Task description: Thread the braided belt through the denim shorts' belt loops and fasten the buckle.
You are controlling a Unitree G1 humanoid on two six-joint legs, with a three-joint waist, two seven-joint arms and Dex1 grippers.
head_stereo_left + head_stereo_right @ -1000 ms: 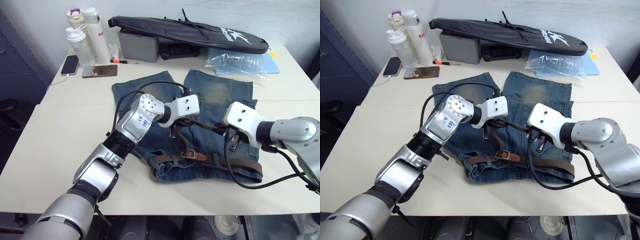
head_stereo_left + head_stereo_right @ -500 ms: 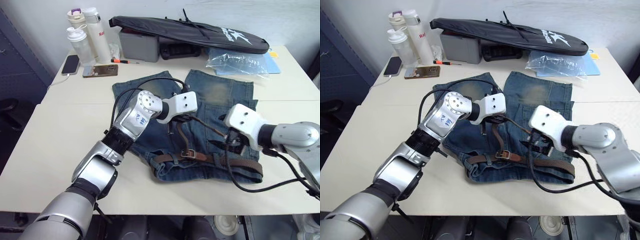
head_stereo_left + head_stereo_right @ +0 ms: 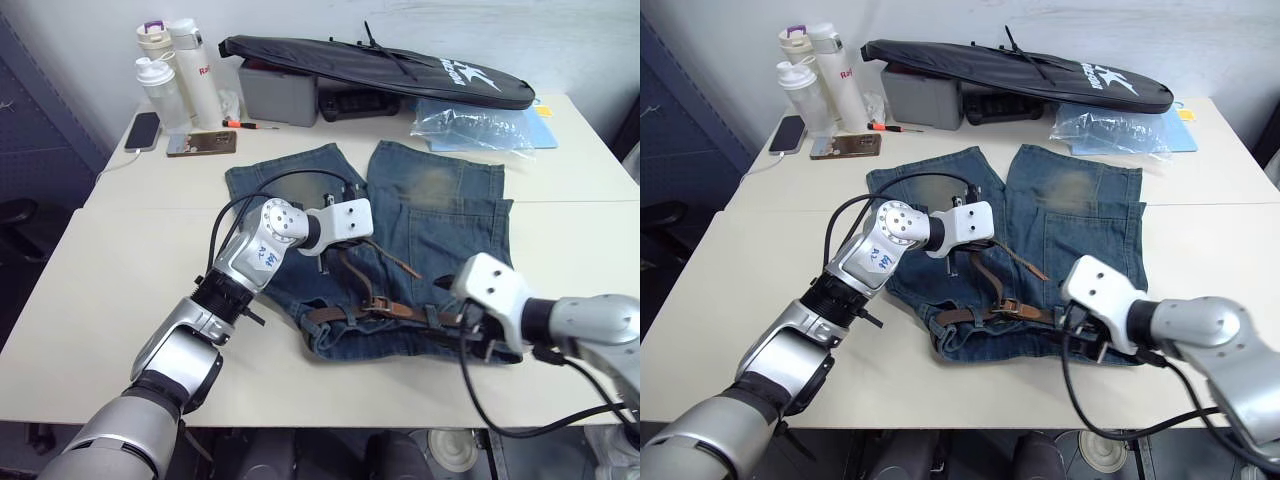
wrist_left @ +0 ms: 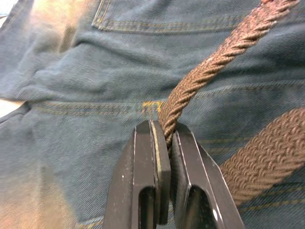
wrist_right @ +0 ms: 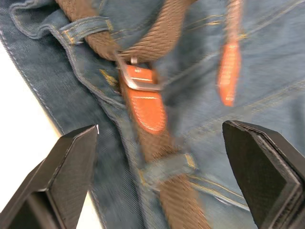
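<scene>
The denim shorts (image 3: 440, 200) lie flat on the table, waistband nearest me. The braided belt (image 3: 405, 313) runs along that waistband under a belt loop (image 5: 88, 24), and its silver buckle (image 5: 138, 78) sits at mid-waist. My left gripper (image 4: 163, 128) is shut on the belt's woven strap, holding a length of it above the left leg. The strap's tan leather tip (image 5: 228, 71) sticks out in the air above the denim. My right gripper (image 5: 160, 125) hovers open over the buckle and waistband, holding nothing.
Along the back of the table stand bottles (image 3: 170, 70), a phone (image 3: 140, 130), a grey box (image 3: 275, 90), a long black bag (image 3: 380, 65) and a clear plastic bag (image 3: 475, 125). Bare tabletop (image 3: 120, 270) lies left of the shorts.
My right gripper opened, let go of the belt's free end and dropped toward the waistband near me. The free end stayed up in the air over the shorts. My left gripper, still gripping the strap, shifted slightly left.
</scene>
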